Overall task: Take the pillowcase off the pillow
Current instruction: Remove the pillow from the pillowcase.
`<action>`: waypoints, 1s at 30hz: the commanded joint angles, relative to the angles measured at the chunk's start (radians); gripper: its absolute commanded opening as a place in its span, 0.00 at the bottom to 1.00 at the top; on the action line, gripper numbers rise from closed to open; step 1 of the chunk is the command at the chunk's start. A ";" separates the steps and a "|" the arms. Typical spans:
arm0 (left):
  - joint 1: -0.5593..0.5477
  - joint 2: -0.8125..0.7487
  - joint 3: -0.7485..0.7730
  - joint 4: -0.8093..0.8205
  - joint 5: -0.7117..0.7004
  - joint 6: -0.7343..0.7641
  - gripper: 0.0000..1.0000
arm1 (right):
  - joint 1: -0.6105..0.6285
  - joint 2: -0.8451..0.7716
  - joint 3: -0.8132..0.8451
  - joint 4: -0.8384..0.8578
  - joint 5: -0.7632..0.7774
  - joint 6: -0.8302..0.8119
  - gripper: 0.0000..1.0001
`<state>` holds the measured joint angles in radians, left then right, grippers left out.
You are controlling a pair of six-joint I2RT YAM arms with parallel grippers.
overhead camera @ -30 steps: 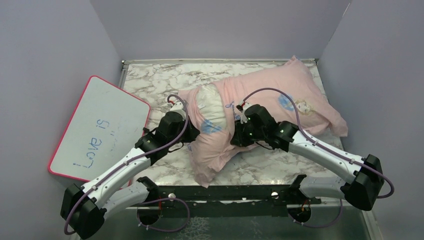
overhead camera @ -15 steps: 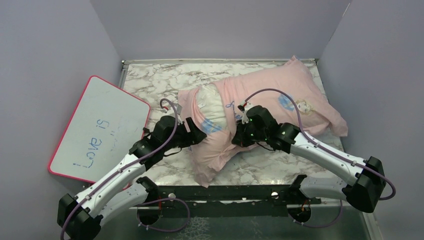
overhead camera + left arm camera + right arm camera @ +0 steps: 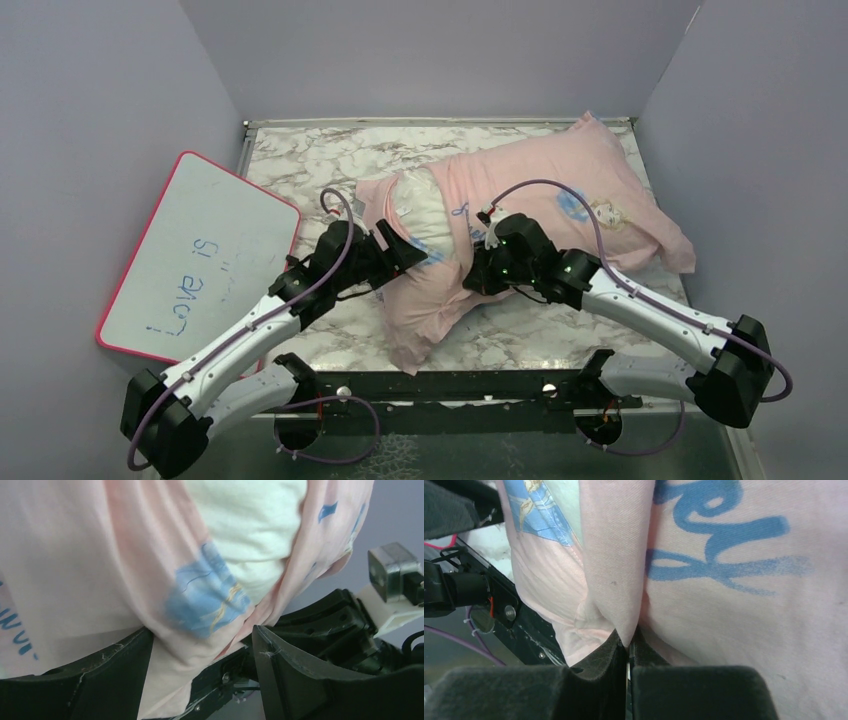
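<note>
**Peeling a soft pink pillowcase off a plump white pillow**

The pillowcase (image 3: pixel 560 180) lies diagonally across the marble surface (image 3: pixel 300 160), with the white pillow (image 3: pixel 415 208) bulging from its open left end. The right jaws are pinched together on a fold of thin pink cloth near that opening. The left jaws stand apart above the loose cloth, not clamping it. The cloth looks light, limp and slippery; its hem seems the best hold.
</note>
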<state>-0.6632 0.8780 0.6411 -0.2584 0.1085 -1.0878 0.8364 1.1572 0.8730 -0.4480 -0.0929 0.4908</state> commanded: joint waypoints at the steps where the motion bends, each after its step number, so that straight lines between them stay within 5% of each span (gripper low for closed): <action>1: -0.008 0.098 0.090 0.108 -0.023 -0.025 0.75 | 0.003 -0.029 -0.024 0.028 -0.021 0.016 0.08; 4: -0.016 0.163 0.114 0.138 -0.040 -0.020 0.73 | 0.003 -0.033 -0.032 0.029 -0.021 0.021 0.08; 7: -0.026 0.228 0.149 0.104 -0.036 0.064 0.38 | 0.003 -0.034 -0.025 0.020 -0.016 0.019 0.08; 13: -0.039 0.220 0.092 -0.025 -0.075 0.171 0.00 | 0.002 -0.070 0.042 0.002 -0.005 -0.022 0.17; 18: -0.055 0.184 0.008 -0.017 -0.039 0.165 0.00 | 0.003 -0.069 0.111 0.030 -0.056 -0.043 0.46; 21: -0.066 0.170 -0.007 -0.012 -0.038 0.164 0.00 | 0.002 -0.013 0.148 0.016 -0.026 -0.040 0.50; 26: -0.072 0.136 -0.029 0.001 -0.034 0.156 0.00 | 0.002 0.092 0.196 -0.109 0.171 -0.009 0.45; 30: -0.072 0.106 -0.056 -0.001 -0.032 0.157 0.00 | 0.004 0.083 0.180 -0.117 0.240 0.001 0.18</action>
<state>-0.7288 1.0100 0.6353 -0.1787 0.0669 -0.9596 0.8368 1.2541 1.0512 -0.5007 0.0177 0.4782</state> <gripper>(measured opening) 0.007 0.311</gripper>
